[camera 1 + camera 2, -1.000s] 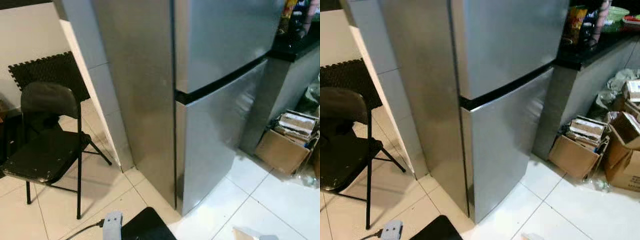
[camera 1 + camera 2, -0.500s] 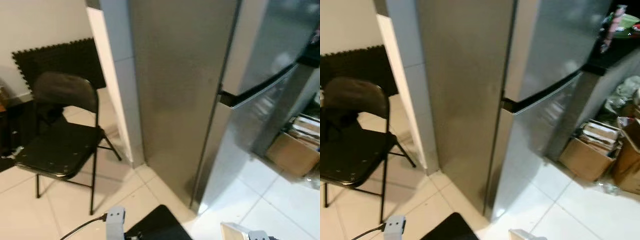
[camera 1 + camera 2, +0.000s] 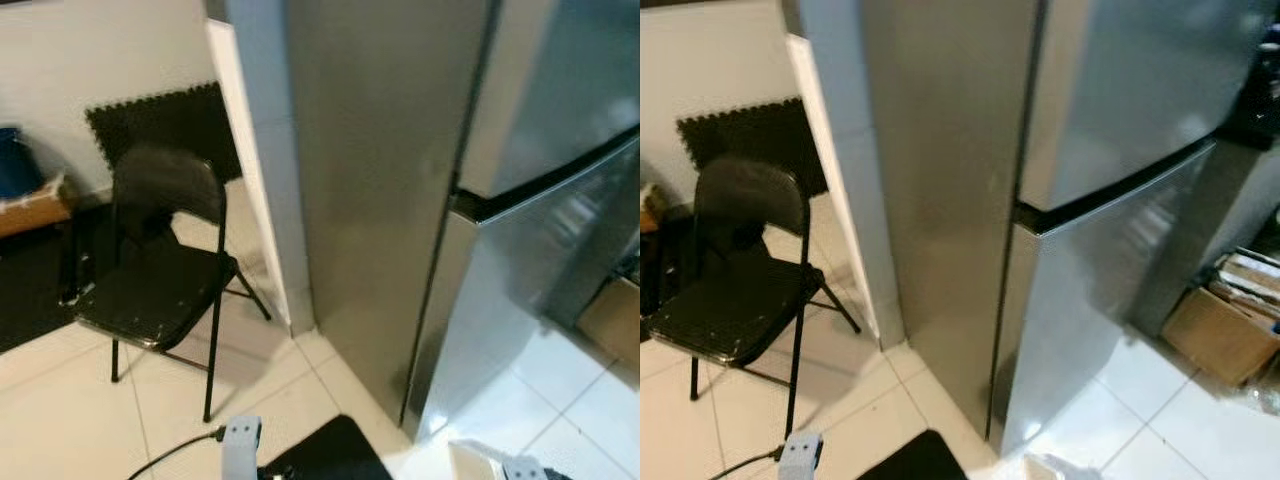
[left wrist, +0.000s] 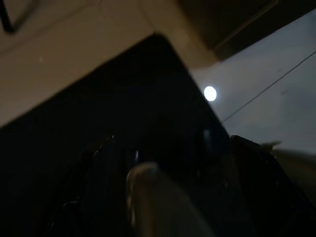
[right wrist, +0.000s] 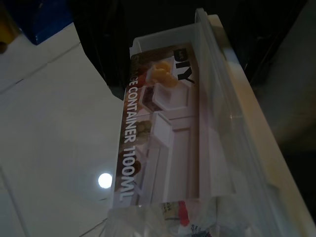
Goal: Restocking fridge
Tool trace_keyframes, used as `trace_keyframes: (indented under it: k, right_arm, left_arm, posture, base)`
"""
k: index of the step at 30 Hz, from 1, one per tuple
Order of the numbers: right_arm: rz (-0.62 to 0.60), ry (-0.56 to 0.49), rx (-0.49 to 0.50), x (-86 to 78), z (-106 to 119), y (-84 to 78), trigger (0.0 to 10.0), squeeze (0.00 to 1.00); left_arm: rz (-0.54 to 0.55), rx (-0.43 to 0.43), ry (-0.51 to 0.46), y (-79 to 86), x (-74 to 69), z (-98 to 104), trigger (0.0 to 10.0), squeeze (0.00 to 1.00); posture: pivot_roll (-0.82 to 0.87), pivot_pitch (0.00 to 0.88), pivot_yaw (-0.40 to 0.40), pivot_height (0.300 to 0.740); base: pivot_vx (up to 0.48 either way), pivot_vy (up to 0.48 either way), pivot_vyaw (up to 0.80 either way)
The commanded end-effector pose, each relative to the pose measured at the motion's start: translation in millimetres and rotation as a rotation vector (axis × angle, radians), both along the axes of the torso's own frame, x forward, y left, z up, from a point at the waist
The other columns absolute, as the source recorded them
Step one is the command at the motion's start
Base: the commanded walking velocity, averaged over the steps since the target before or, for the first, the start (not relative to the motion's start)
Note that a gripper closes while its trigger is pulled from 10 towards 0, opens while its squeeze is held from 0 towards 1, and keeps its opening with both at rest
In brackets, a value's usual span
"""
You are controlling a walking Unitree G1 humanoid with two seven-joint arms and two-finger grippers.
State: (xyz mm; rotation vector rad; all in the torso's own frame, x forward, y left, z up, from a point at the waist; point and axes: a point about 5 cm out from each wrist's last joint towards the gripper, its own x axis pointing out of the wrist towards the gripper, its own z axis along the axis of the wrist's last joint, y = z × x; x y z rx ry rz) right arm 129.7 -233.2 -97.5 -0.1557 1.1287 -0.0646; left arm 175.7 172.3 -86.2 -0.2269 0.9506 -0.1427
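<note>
The silver two-door fridge [image 3: 1110,200] stands shut just ahead, its side panel [image 3: 370,200] facing me and a black gap between the upper and lower doors. A clear plastic storage container [image 5: 182,133] with a printed "1100ML" label lies close before my right wrist camera, above the white floor. A pale corner of that container [image 3: 478,462] shows at the bottom of the left eye view, beside my right wrist [image 3: 525,470]. My left arm's grey wrist piece [image 3: 240,440] with its cable hangs low by a black shape [image 3: 335,455]. The left wrist view is very dark.
A black folding chair [image 3: 160,290] stands to the left on the white tiles. A white tiled pillar [image 3: 260,180] flanks the fridge, with a black foam mat [image 3: 160,120] against the wall behind. A cardboard box of books [image 3: 1230,320] sits on the floor at right.
The whole picture has shifted: the camera has swung, so the fridge sits further right and the chair nearer the middle. Nothing in the scene itself has moved.
</note>
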Motion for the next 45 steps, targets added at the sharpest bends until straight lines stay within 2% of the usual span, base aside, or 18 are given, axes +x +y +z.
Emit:
trace_keyframes:
  k: [1,10,17,22,38,45]
  right_arm:
    - [0.003,-0.003,0.008,-0.2,-0.7,3.3,10.0,0.0]
    - [0.005,-0.008,0.007,1.7,-0.1,3.0,10.0,0.0]
    - [0.004,-0.004,0.009,1.8,0.0,2.8,10.0,0.0]
    - [0.008,-0.005,0.008,2.5,0.1,3.3,10.0,0.0]
    - [0.038,-0.002,-0.004,5.1,1.9,-0.4,10.0,0.0]
    - [0.036,-0.011,-0.006,6.8,3.1,-2.9,10.0,0.0]
  left_arm:
    - [-0.011,0.007,0.007,-0.4,-2.1,-1.0,10.0,0.0]
    - [-0.02,-0.002,0.006,-3.4,-1.5,-0.9,10.0,0.0]
    - [0.007,-0.013,0.003,-4.6,-0.5,-0.7,10.0,0.0]
    - [0.005,-0.013,0.0,-4.3,0.8,-0.1,10.0,0.0]
    - [-0.008,0.0,0.003,-5.3,1.0,-0.2,10.0,0.0]
    - [-0.017,-0.007,0.002,-8.2,0.2,-0.7,10.0,0.0]
  posture:
    - [-0.09,0.0,0.009,0.74]
    - [-0.09,0.0,0.01,0.74]
    - [-0.1,0.0,0.015,0.74]
    - [-0.1,0.0,0.015,0.74]
    - [-0.1,0.0,0.006,0.74]
    - [-0.11,0.0,0.01,0.74]
  base:
    - [0.0,0.0,0.0]
    - [0.0,0.0,0.0]
    - [0.0,0.0,-0.76]
    - [0.0,0.0,0.0]
    - [0.0,0.0,-0.8]
    - [0.0,0.0,0.0]
